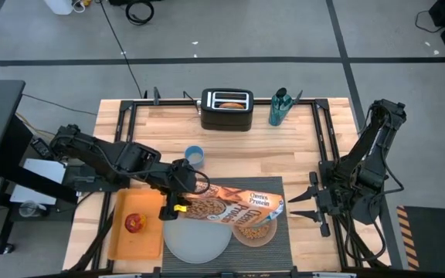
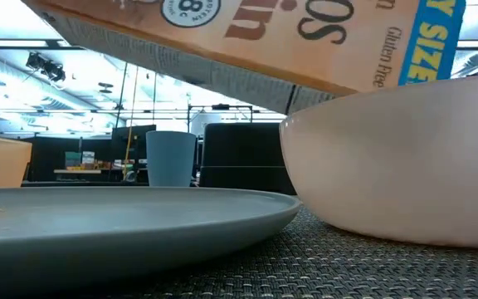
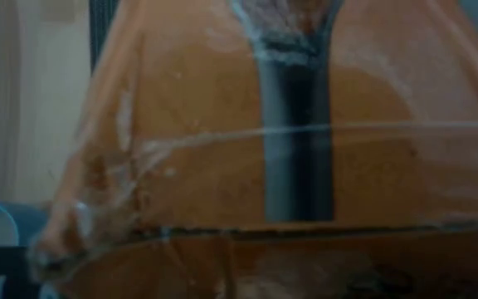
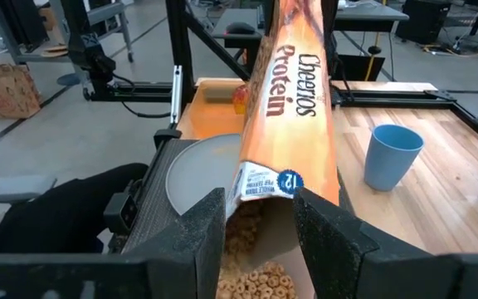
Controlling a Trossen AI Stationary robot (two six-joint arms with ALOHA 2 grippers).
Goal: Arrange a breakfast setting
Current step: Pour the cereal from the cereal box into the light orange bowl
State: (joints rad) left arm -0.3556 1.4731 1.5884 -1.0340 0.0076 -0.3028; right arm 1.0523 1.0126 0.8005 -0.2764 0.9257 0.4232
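From above: a wooden worktop (image 1: 300, 154). The left hand (image 1: 178, 185) is clamped on the base of a Cheerios box (image 1: 234, 207), light, thin-walled, easily crushed, tipped beyond it over the pink bowl (image 1: 255, 232). The right hand (image 1: 304, 207) waits with fingers apart, just beside the bowl.

Right wrist: cereal covers the bottom of the bowl.

Toward the upper middle of my overhead frame a black toaster (image 1: 226, 110) sits on the bench (image 1: 284, 154), a teal bottle (image 1: 278, 107) just right of it. A small blue cup (image 1: 195, 157) stands left of center.
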